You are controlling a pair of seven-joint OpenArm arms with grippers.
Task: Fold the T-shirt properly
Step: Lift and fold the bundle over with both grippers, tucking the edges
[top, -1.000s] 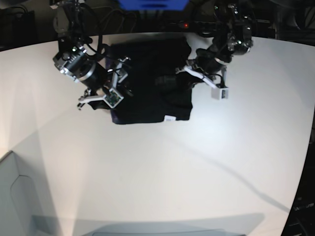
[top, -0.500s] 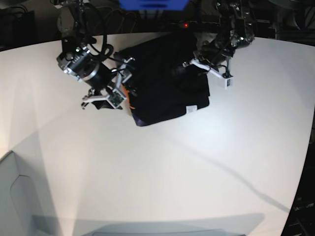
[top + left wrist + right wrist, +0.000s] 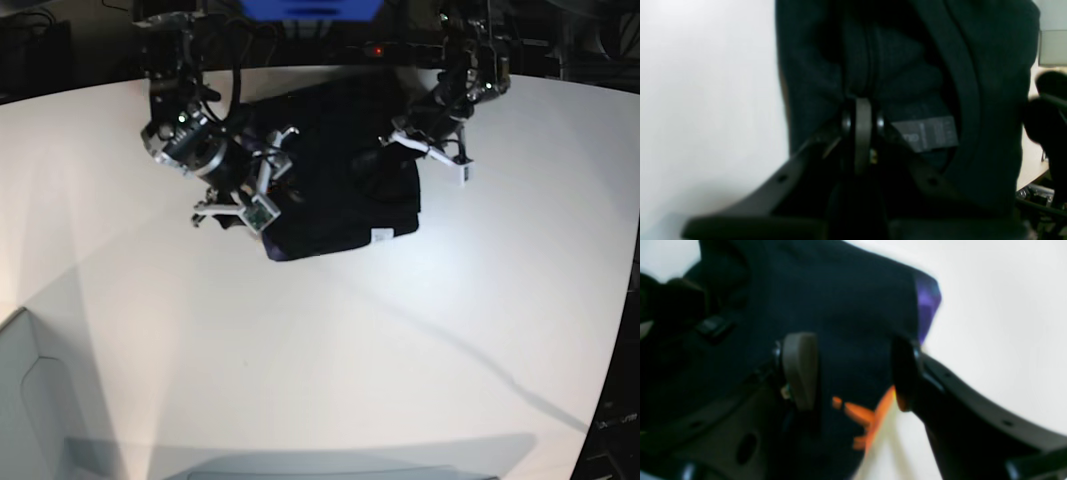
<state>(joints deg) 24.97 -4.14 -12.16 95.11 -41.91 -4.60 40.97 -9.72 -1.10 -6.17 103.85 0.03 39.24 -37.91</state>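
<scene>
The black T-shirt lies folded at the back of the white table, its small white tag at the near right corner. My left gripper is shut on a fold of the cloth, just beside a grey label. At the shirt's near left corner, my right gripper has its jaws wide apart. The folded edge with the orange mark lies between its fingers. Whether those fingers squeeze the cloth is unclear.
A blue object and dark cables sit behind the table's far edge. A pale grey bin stands at the near left corner. The table's curved right edge drops to dark floor.
The T-shirt has slid right and turned, its near edge now slanting up to the right. Both grippers moved with it: the right one rightward, the left one back toward the far edge.
</scene>
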